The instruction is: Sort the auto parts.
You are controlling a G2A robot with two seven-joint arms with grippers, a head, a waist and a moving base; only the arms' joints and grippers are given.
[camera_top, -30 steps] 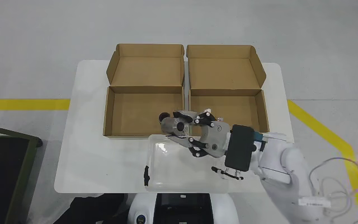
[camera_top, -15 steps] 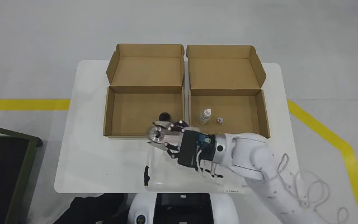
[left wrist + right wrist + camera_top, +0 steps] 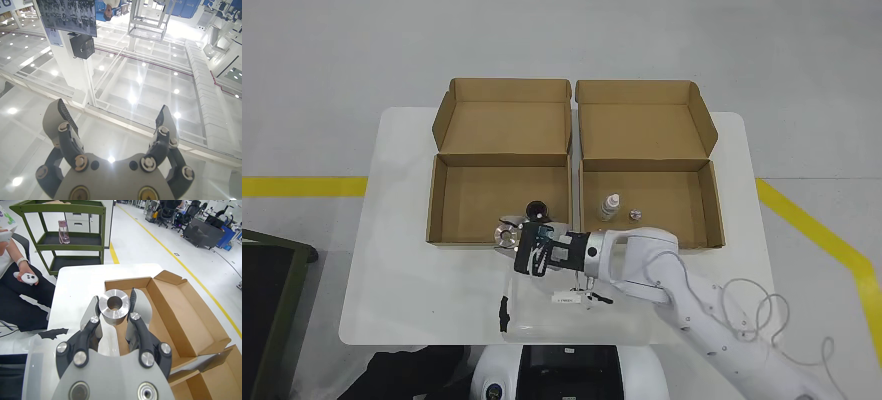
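1. Swung toward 9 o'clock since the earlier top views, the right gripper (image 3: 514, 237) carries the steel bushing (image 3: 506, 235) from near the seam between the two cartons to the near wall of the left box (image 3: 472, 200).
2. Right fingers clamp the bushing by its flanks, bore facing the wrist camera; the part hangs over the wall at the box's 6 o'clock, not yet released.
3. Judged meaning: transport is nearly done; a short advance toward 12 o'clock would bring the bushing over the box floor, where a black round part (image 3: 536, 209) lies at its 1 o'clock.
4. Right box (image 3: 672, 205): holds a small bottle-shaped part (image 3: 611, 206) and a small round part (image 3: 635, 213), just beside each other.
5. Left gripper (image 3: 113, 111): aimed at the ceiling; fingers spread, nothing between them.
6. Writing: both cartons are plain brown; no legible print on them or on the bushing.
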